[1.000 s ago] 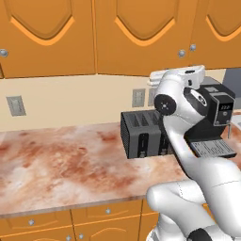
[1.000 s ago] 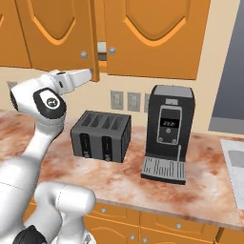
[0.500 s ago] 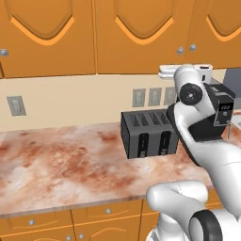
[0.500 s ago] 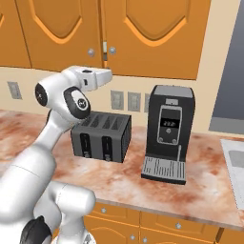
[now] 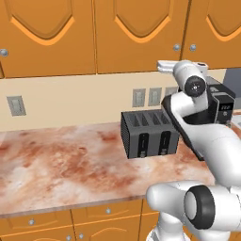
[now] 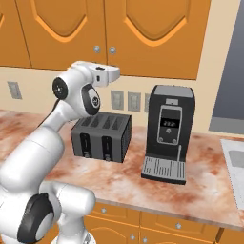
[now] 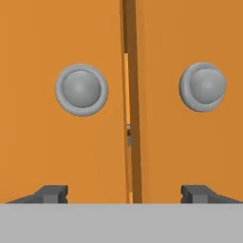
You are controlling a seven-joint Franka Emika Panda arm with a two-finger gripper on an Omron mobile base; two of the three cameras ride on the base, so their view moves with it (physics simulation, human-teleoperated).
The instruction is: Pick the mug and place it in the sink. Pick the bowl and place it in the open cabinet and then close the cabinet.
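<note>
Two tall orange cabinet doors [image 7: 71, 142] with round silver knobs [image 7: 81, 90] fill the space just ahead of my gripper [image 7: 126, 192]. A thin bright gap runs between them. My gripper is open, its fingertips [image 7: 52, 192] wide apart with nothing between them, pointed below the two knobs. From the base, my hand [image 6: 107, 75] sits raised just under the cabinet [image 6: 147, 33], above the toaster. The cabinet [image 5: 141, 33] spans the wall over the counter. A pale grey sink [image 6: 234, 164] edge shows at the far right. The mug and the bowl are out of view.
A black four-slot toaster [image 5: 149, 134] and a black coffee machine [image 6: 167, 133] stand on the marbled counter [image 5: 61, 164] below my hand. Wall outlets [image 6: 125, 100] sit behind them. Orange drawer fronts [image 6: 157, 224] run under the counter.
My arm has swung right and up, carrying the hand closer to the two cabinet knobs. The toaster, coffee machine and cameras have stayed put.
</note>
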